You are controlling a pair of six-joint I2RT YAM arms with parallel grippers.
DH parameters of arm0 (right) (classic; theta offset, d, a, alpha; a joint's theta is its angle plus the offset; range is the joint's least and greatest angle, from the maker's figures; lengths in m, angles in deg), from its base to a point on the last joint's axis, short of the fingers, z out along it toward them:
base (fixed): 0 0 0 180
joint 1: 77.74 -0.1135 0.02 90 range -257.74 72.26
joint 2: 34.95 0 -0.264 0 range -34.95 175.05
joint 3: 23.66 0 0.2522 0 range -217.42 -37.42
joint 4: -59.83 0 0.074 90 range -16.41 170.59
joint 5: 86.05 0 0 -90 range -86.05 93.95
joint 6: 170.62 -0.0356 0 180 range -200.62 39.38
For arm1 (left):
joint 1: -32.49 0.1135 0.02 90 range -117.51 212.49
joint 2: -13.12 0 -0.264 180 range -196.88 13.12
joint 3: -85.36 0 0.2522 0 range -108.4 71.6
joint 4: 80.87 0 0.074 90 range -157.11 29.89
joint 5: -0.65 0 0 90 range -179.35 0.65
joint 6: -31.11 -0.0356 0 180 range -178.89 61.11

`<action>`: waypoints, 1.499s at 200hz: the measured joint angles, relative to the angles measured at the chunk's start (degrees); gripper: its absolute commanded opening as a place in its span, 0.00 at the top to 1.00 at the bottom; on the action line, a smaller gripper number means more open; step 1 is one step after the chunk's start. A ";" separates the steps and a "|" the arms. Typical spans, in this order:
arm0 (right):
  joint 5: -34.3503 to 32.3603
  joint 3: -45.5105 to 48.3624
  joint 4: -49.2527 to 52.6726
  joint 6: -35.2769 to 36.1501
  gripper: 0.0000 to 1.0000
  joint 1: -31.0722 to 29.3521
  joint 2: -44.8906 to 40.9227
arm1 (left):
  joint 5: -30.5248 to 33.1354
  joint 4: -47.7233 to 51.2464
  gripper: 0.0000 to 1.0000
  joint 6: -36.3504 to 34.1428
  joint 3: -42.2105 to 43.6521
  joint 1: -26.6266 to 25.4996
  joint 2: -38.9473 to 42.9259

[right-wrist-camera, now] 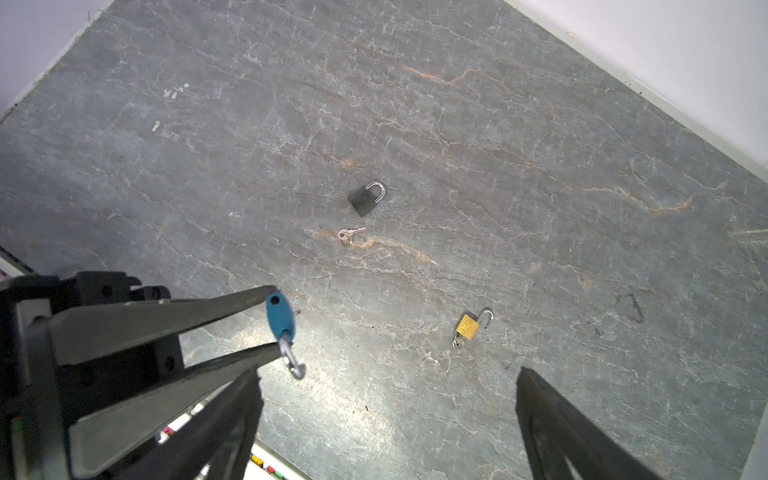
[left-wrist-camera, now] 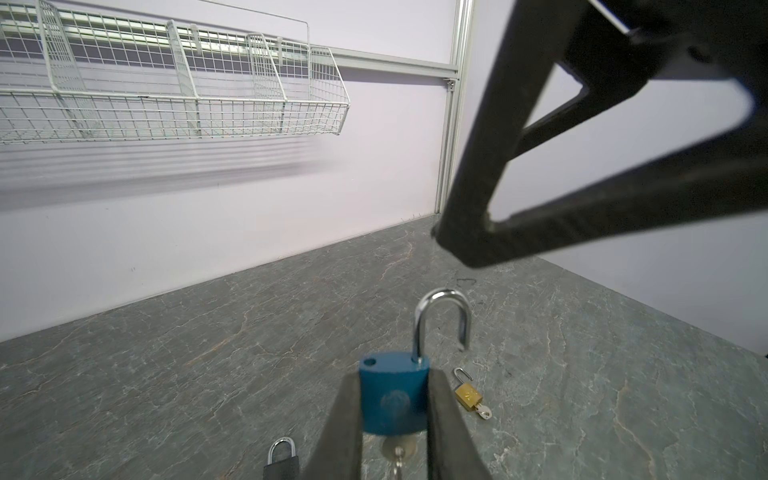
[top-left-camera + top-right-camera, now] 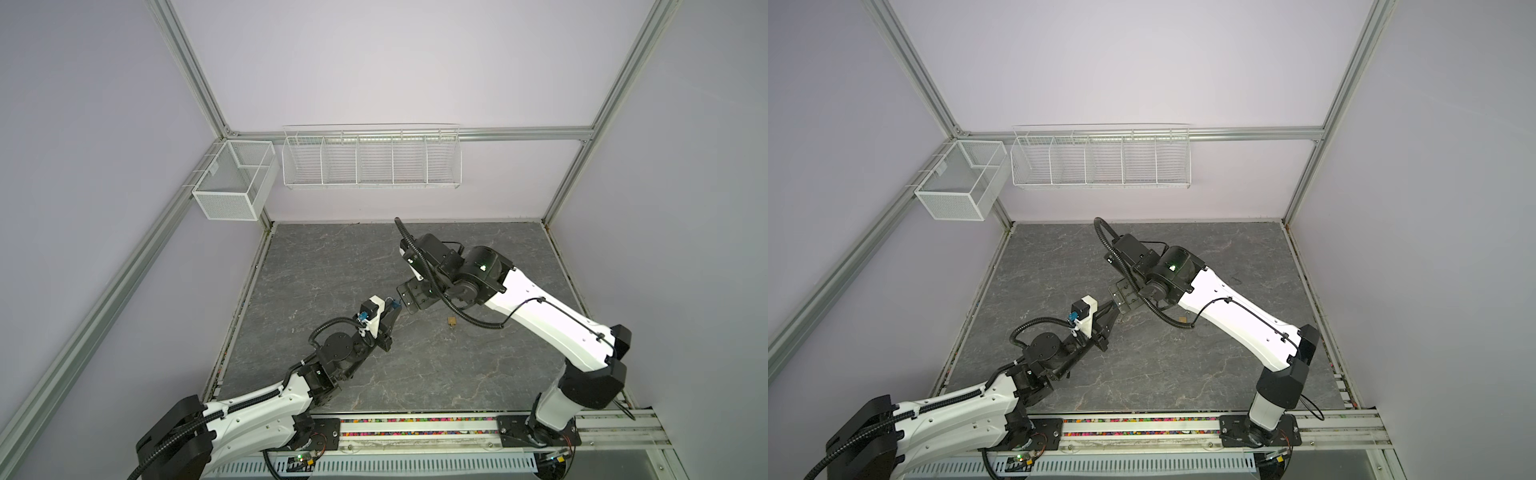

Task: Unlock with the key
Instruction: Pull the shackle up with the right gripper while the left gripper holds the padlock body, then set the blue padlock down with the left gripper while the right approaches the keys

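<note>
In a top view the left claw [image 3: 392,311] hangs over the table [image 3: 332,266]. From the left wrist, it pinches the blue padlock [image 2: 392,395] by its body, likely to leave the key [image 2: 398,451] underneath reachable; the shackle [image 2: 442,320] stands open. From the right wrist, the right claw [image 1: 388,388] gapes empty. The black padlock [image 1: 365,199], spare key [image 1: 348,235] and brass padlock [image 1: 468,326] lie below it, well clear.

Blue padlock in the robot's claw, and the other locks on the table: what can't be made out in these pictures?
1. Silver key in the blue metal padlock: left wrist view, cut off by the bottom edge.
2. Black padlock: same view, its body cut off by the bottom edge.
3. Small brass padlock: in a top view, too small to tell its shackle's state.
4. Blue padlock's emblem: left wrist view, blurred.
</note>
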 measured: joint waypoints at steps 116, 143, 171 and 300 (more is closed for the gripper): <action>6.01 23.08 -15.28 -5.88 0.05 8.02 -6.47 | 9.31 54.36 1.00 33.94 -17.79 6.95 1.46; 8.59 28.00 -20.35 -8.48 0.04 8.22 -6.12 | 4.98 63.65 1.00 40.76 -17.03 11.37 -0.76; 10.19 30.45 -24.46 -10.58 0.04 8.26 -5.38 | -0.50 67.56 1.00 44.06 -16.74 16.85 -6.03; 15.15 33.46 -31.82 -16.06 0.08 7.02 3.78 | -5.05 75.54 0.42 46.03 -21.77 21.62 -23.74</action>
